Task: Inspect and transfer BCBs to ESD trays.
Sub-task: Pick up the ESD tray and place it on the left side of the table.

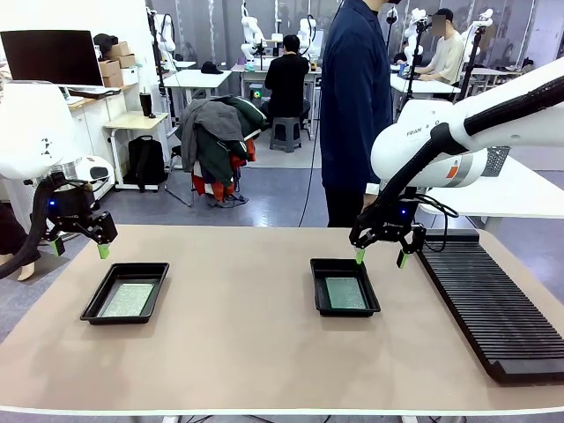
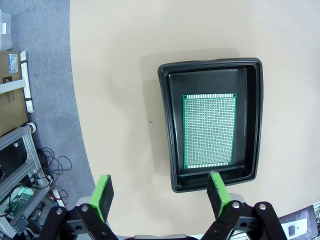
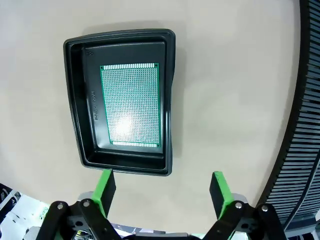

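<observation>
Hovering above the beige surface (image 1: pixel 256 344), the left end effector (image 1: pixel 79 244) and the right end effector (image 1: pixel 380 256) both hang with their green-padded jaws spread wide and nothing between them — released, clear of the work. Each sits above and just outside one of the two shallow black plastic trays with rounded rims: the left tray (image 1: pixel 94 309) beside the left arm, the right tray (image 1: pixel 317 271) near the middle of the surface, just beside the long black ribbed rack (image 1: pixel 493 308). In each tray one thin green perforated rectangular board lies flat on the floor: the left board (image 1: pixel 129 300) and the right board (image 1: pixel 345 293). Judging by this, both transfers look done, and the raised arms give the wrist cameras an unobstructed look down, which suits inspection. Each board's long axis runs along its tray's long axis, pointing roughly across the surface from the robot's side toward the person in dark clothing (image 1: pixel 355 106) standing at the far edge.
</observation>
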`<state>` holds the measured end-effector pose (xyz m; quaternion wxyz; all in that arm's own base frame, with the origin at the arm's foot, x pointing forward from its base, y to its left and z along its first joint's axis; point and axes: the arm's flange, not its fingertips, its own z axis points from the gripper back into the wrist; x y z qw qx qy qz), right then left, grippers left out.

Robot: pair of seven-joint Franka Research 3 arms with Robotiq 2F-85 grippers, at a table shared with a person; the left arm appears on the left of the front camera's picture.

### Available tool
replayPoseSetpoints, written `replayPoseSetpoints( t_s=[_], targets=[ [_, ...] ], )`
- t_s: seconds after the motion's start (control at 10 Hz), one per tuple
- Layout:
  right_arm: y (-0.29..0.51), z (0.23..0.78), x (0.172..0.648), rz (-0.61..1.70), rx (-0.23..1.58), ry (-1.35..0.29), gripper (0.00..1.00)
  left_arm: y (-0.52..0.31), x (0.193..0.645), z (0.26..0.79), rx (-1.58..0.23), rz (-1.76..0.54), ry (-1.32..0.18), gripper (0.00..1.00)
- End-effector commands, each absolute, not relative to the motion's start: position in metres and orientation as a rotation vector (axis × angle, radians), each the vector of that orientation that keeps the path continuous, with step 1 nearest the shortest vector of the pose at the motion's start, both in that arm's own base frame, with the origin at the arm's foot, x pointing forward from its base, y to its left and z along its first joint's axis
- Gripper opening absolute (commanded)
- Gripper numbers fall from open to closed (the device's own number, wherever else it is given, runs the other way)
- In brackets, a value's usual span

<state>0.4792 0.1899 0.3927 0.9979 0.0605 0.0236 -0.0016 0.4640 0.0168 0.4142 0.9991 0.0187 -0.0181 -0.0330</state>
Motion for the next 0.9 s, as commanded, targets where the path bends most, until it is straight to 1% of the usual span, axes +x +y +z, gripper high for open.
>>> replayPoseSetpoints(
  t_s=[0.0,0.8],
  targets=[
    [0.1896,0.3913,0.4785,-0.005,0.121,0.05,1.0,0.0177,0.4638,0.4129,0.038,-0.064,-0.041,1.0],
    [0.1896,0.3913,0.4785,-0.005,0.121,0.05,1.0,0.0177,0.4638,0.4129,0.038,-0.064,-0.041,1.0]
  ],
)
